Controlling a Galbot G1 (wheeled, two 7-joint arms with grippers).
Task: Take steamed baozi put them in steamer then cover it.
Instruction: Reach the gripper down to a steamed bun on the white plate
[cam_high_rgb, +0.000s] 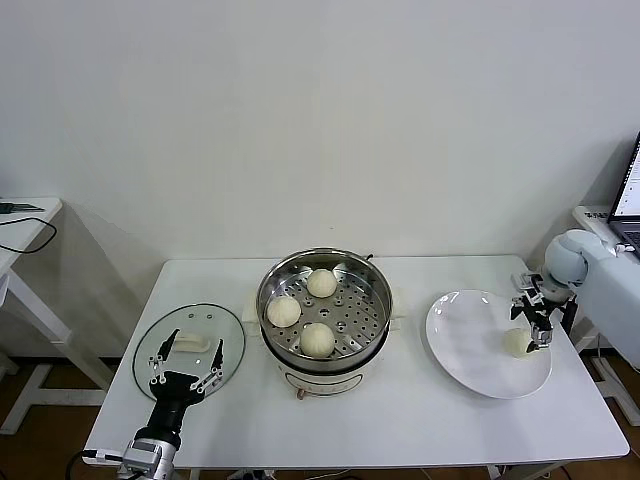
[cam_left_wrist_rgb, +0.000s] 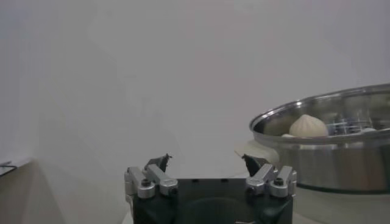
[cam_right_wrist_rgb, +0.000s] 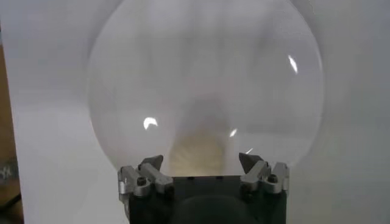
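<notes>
The steamer (cam_high_rgb: 322, 312) stands mid-table, uncovered, with three steamed baozi on its perforated tray (cam_high_rgb: 321, 283) (cam_high_rgb: 284, 311) (cam_high_rgb: 317, 340). A fourth baozi (cam_high_rgb: 517, 343) lies on the white plate (cam_high_rgb: 470, 345) to the right. My right gripper (cam_high_rgb: 530, 325) hangs open just over that baozi; in the right wrist view the bun (cam_right_wrist_rgb: 198, 152) sits between the spread fingertips (cam_right_wrist_rgb: 152, 163), untouched. My left gripper (cam_high_rgb: 197, 338) is open above the glass lid (cam_high_rgb: 228, 335) at the left front. From its wrist I see the steamer (cam_left_wrist_rgb: 341, 164) and one baozi (cam_left_wrist_rgb: 309, 126) ahead of the gripper (cam_left_wrist_rgb: 207, 161).
The lid's white handle (cam_high_rgb: 195, 344) lies under my left fingers. A laptop (cam_high_rgb: 630, 195) sits on a stand beyond the table's right edge, and a side table (cam_high_rgb: 25, 215) stands to the left. Bare tabletop (cam_high_rgb: 400, 420) runs along the front.
</notes>
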